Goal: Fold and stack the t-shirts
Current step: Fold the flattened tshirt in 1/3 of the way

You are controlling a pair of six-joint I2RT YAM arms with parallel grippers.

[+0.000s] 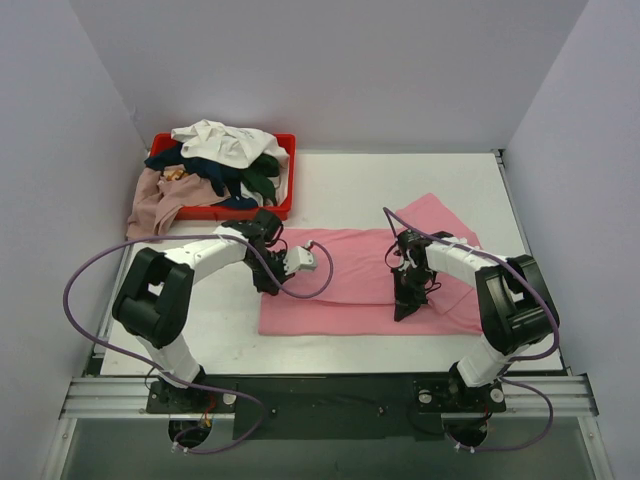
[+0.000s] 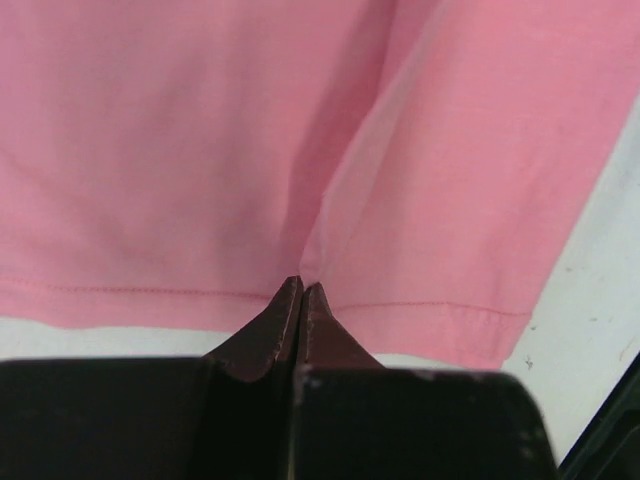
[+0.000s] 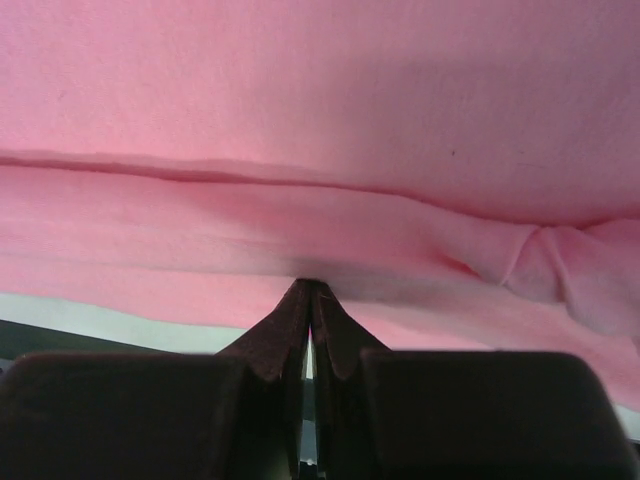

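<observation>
Hem of the pink t-shirt [image 1: 345, 285] is pinched in the left tool [image 2: 302, 288], its fingers together at the shirt's 9 o'clock edge, cloth puckering at the tips. The right tool [image 3: 312, 288] is clamped on a folded edge toward 5 o'clock. The shirt lies spread mid-worktop [image 1: 350, 180]. At 11 o'clock the red tray [image 1: 288, 150] holds a white t-shirt [image 1: 220, 140], a navy t-shirt [image 1: 185, 162] and a dark green t-shirt [image 1: 262, 182]; a mauve t-shirt [image 1: 155, 205] droops over its left wall.

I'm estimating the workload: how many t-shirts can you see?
5: pink t-shirt spread on the table; white t-shirt topping the red tray heap; navy t-shirt and dark green t-shirt under it; mauve t-shirt draped over its left edge. Others may be buried.
</observation>
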